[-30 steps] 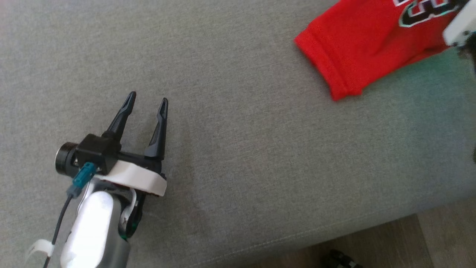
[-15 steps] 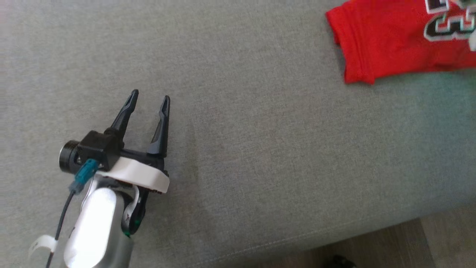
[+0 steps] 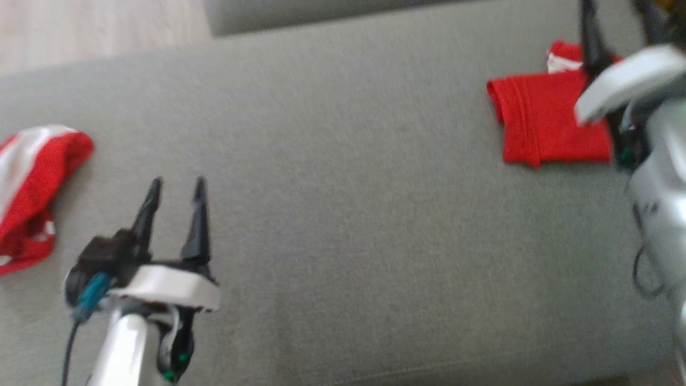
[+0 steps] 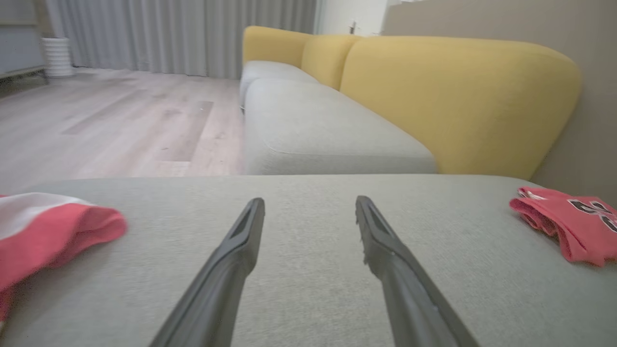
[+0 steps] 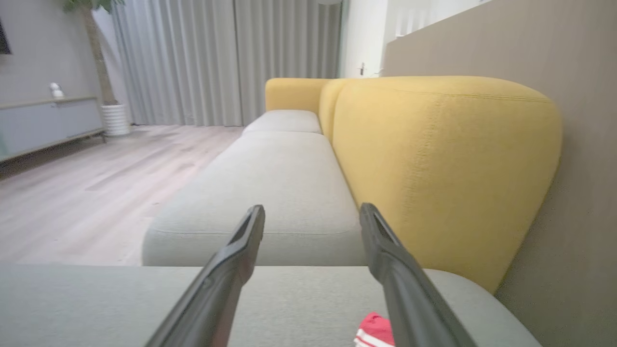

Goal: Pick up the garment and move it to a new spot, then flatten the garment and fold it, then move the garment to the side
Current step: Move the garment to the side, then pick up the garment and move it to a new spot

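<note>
On a grey sofa seat (image 3: 343, 187), the right gripper (image 5: 312, 208) stood with its fingers wide apart and empty. The folded red garment (image 3: 541, 123) lay just below and beside it. The left gripper (image 3: 177, 185), also spread wide and empty, was well apart from the garment, with a red-and-white cloth (image 3: 32, 182) near its left side.

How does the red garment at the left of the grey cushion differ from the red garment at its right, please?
The left garment shows a broad white panel; the right garment is nearly all red, with black-and-white lettering seen in the left wrist view. The left garment lies bunched and rounded; the right garment lies folded flat with straight edges. Both are red and rest on the grey cushion.
</note>
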